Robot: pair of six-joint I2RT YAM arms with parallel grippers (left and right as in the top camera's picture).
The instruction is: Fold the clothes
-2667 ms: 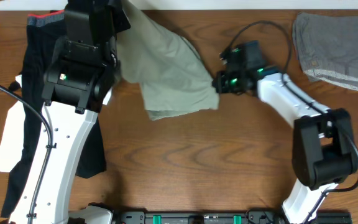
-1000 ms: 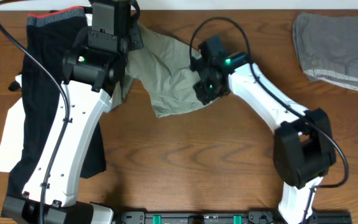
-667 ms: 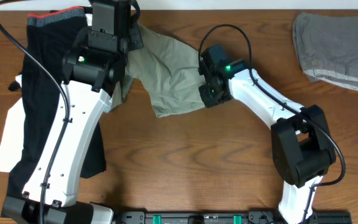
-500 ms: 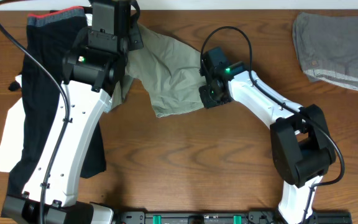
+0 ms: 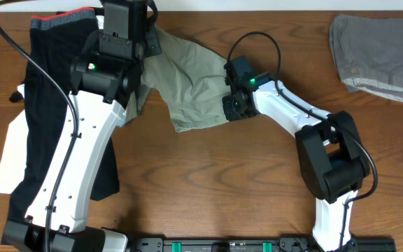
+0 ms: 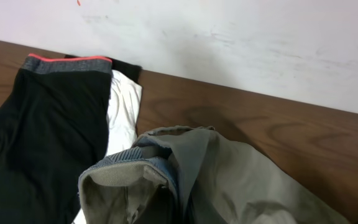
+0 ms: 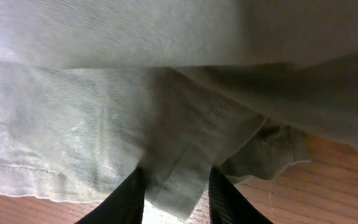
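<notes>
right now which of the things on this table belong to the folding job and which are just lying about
In the job:
- khaki shorts
- right tool, set astride the shorts' hem

Lying about:
- black garment with a grey, red-edged waistband
- white cloth under it
- folded grey garment off to the right
</notes>
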